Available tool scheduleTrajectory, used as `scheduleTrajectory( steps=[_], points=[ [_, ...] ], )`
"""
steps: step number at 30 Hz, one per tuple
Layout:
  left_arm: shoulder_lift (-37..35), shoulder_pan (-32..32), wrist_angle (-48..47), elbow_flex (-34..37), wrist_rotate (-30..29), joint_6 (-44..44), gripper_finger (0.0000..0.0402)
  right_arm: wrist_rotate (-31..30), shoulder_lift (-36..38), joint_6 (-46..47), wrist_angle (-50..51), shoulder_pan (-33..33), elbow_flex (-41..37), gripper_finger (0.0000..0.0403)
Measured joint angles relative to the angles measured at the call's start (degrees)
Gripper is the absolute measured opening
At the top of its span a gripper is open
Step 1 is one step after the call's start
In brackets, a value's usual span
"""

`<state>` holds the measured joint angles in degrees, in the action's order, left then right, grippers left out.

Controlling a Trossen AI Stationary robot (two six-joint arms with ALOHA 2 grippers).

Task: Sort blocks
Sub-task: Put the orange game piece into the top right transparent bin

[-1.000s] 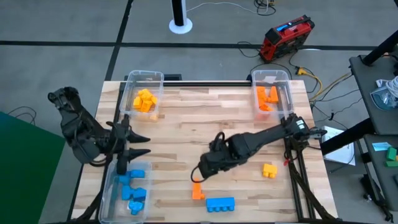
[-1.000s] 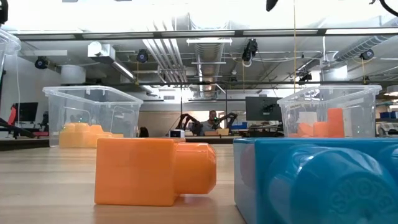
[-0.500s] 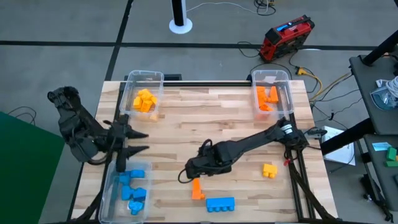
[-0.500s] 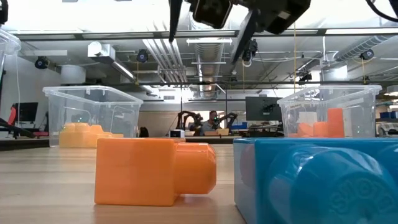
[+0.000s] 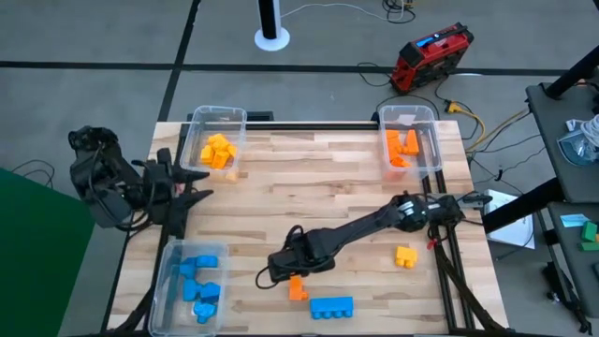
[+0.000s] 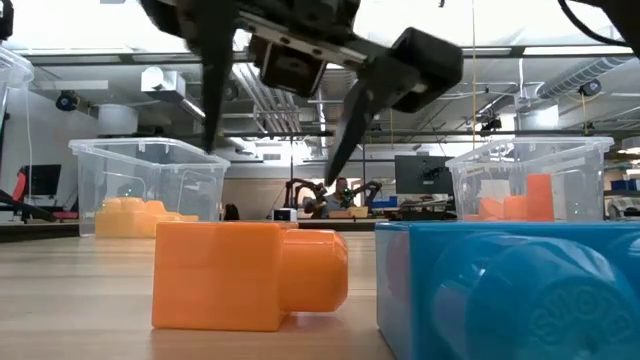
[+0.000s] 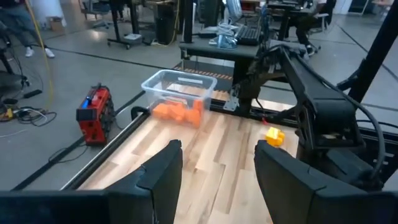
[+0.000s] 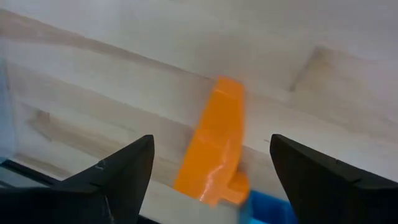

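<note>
An orange block [image 5: 297,286] lies flat on the wooden table near its front edge, with a blue block [image 5: 331,306] beside it and a yellow block [image 5: 405,256] to the right. My right gripper [image 5: 272,273] hangs open just above the orange block [image 8: 214,149], one finger on each side of it and touching nothing; the low view shows both fingers of this gripper [image 6: 280,130] clear above the orange block [image 6: 245,275]. My left gripper [image 5: 199,184] stands open and empty at the table's left edge, between the yellow bin and the blue bin.
Three clear bins stand on the table: one with yellow blocks [image 5: 215,148] at the far left, one with orange blocks [image 5: 404,145] at the far right, one with blue blocks [image 5: 195,281] at the near left. The table's middle [image 5: 309,187] is bare wood.
My right gripper has stretched toward the table's near left and come down over the orange block, staying open. My left gripper has drawn back from above the blue bin toward the far edge, still open. No block has moved.
</note>
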<state>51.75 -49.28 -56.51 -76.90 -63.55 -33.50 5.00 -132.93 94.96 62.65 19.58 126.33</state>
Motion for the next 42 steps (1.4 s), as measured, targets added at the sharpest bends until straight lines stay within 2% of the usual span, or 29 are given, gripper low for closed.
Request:
scheduleTrajectory(
  steps=[8,11,17,22,29,35,38,42],
  points=[
    [0.49,0.00,0.04,2.48,-0.26,-2.94,0.0178,2.88,-6.87,-3.07,0.20,-0.09,4.78,0.0306],
    [0.98,0.00,0.06,2.84,-0.35,-4.48,0.0178,5.56,-8.19,-3.74,0.39,-0.09,4.81,0.0299],
    [1.87,0.00,0.22,2.86,-0.39,-4.72,0.0178,5.52,-8.96,-4.86,0.29,-0.09,4.73,0.0283],
    [2.20,0.00,0.24,2.86,-0.41,-4.73,0.0178,5.09,-9.00,-6.73,0.29,-0.45,4.47,0.0236],
    [2.27,0.04,0.31,2.86,-0.41,-4.72,0.0178,4.51,-9.00,-9.06,0.68,-0.60,4.05,0.0130],
    [2.27,0.04,0.31,2.89,-0.45,-4.74,0.0178,4.19,-9.00,-10.42,0.19,-0.83,4.05,0.0128],
    [2.27,0.02,0.28,2.89,-0.48,-4.72,0.0178,2.39,-8.99,-11.91,0.06,-1.17,4.76,0.0128],
    [2.27,0.02,0.28,2.89,-0.50,-4.74,0.0178,-4.83,-7.69,-16.12,2.17,-2.99,8.20,0.0128]
  ],
)
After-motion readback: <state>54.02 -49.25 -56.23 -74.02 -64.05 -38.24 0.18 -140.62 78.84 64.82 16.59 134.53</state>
